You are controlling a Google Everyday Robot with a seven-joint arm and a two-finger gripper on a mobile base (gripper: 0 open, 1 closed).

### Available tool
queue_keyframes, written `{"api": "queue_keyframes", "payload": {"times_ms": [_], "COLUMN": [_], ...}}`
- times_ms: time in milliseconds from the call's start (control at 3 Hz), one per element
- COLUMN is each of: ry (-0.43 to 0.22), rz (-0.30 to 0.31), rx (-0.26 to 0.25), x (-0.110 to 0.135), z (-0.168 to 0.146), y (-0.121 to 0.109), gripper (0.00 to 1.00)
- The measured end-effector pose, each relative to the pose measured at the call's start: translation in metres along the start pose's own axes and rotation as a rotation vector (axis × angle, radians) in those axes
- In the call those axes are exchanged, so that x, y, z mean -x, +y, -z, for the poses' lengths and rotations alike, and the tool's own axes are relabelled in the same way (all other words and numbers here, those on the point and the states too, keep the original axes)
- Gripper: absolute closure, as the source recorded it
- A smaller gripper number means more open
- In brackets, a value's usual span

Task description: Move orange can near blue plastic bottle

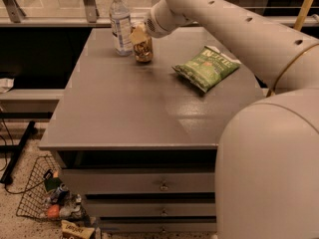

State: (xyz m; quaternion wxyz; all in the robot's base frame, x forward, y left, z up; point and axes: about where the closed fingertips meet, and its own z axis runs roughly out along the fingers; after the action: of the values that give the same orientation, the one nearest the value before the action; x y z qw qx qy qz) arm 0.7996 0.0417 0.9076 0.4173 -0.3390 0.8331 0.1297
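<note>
Arm is reaching in from the right of the view, across the far side of the grey table [124,113]. Gripper [139,34] is sitting right at the top of the orange can [143,51]; cannot tell whether it is clamping the can or standing loose. Orange can is standing upright on the table top near the far edge, just beside the blue plastic bottle [120,25]; cannot tell if they are touching. Bottle is standing upright, white cap on. Green chip bag [207,67] is lying flat, well apart from both. Wire basket [35,195] is sitting on the floor.
</note>
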Motion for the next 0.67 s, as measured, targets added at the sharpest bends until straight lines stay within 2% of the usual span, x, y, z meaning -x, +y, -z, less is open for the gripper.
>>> {"api": "queue_keyframes", "payload": {"times_ms": [667], "ry": [0.005], "rz": [0.001], "rx": [0.006], "x": [-0.0018], "z": [-0.0049], "y": [0.0033], "gripper": [0.35]}}
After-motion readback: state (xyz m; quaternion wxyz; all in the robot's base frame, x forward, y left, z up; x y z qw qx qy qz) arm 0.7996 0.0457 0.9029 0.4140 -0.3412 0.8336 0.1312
